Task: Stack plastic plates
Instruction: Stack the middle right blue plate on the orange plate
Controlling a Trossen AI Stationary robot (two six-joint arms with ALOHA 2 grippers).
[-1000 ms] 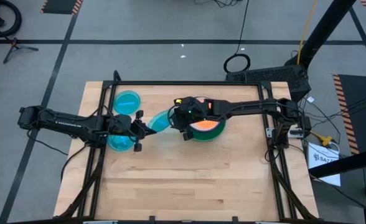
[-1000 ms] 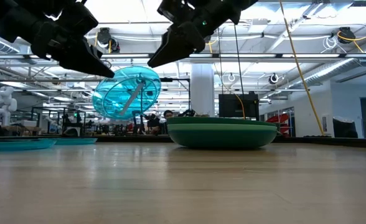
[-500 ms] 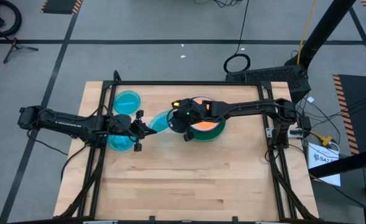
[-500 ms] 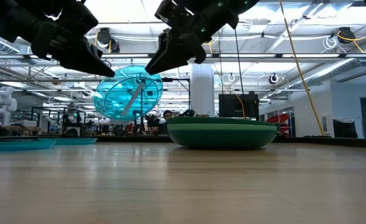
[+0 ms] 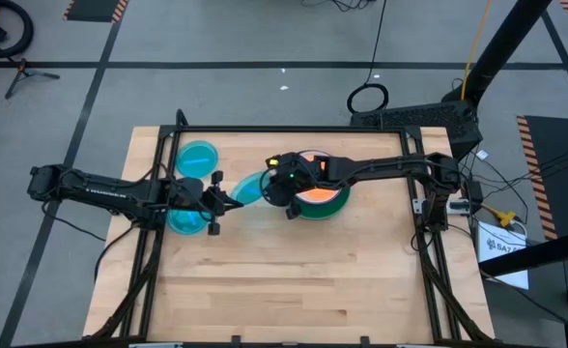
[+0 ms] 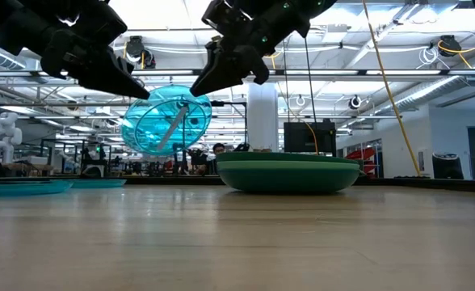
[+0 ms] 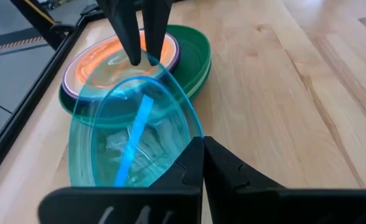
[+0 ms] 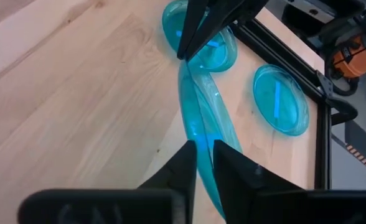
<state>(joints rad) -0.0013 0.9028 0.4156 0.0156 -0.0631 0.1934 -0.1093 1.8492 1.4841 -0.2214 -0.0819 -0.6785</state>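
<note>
Right gripper narrowed; three blue plates (image 5: 198,156)

Robotics lab or industrial workshop hall. Pale wooden bench top (image 5: 294,280) in a black metal frame (image 5: 154,251) stands on grey concrete floor (image 5: 216,58) marked with dark tape lines and orange-black hazard strips (image 5: 96,9). Low view past the bench's far edge: high open ceiling with exposed pipes and strip lights (image 6: 399,56), white pillar (image 6: 262,117), white humanoid robot figure (image 6: 3,133), cluttered workstations.

Two dark jointed arms (image 5: 110,187), black tapered claw fingers (image 7: 223,168)
</note>
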